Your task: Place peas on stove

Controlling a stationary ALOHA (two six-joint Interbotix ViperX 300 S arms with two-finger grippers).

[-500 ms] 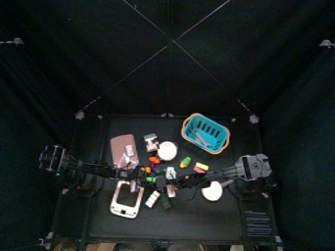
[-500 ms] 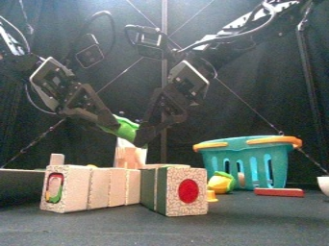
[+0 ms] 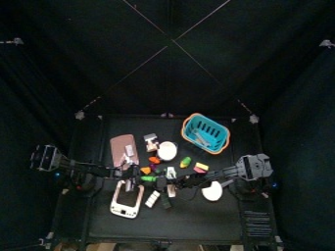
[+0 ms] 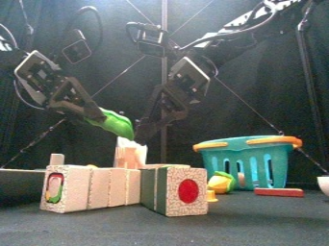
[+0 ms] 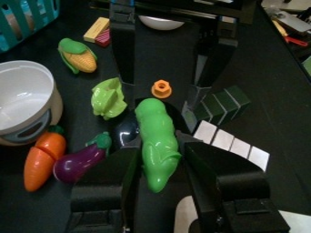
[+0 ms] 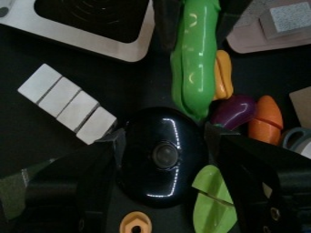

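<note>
The left gripper (image 5: 155, 187) grasps the peas (image 5: 155, 141), a bright green pod, between its two jaws; in the front view the pod (image 4: 115, 122) projects from the jaws, lifted clear of the tabletop, above the blocks at the front edge. The right gripper (image 4: 152, 125) hangs just beside the pod toward the middle of the table; its jaws are parted wide.

The stove (image 3: 127, 199), a white-and-grey block, lies near the tabletop's front-left corner; the pink slab (image 3: 124, 150) lies behind it, toward the left edge. In the left wrist view the pod hangs over scattered toy food: a lettuce leaf (image 5: 108, 96), an aubergine (image 5: 80, 163), a carrot (image 5: 44, 155), a corn cob (image 5: 76, 55) and a white bowl (image 5: 25, 100). The teal basket (image 3: 205, 130) stands near the rear-right part of the tabletop; a white plate (image 3: 214, 192) lies toward the front-right corner.
</note>
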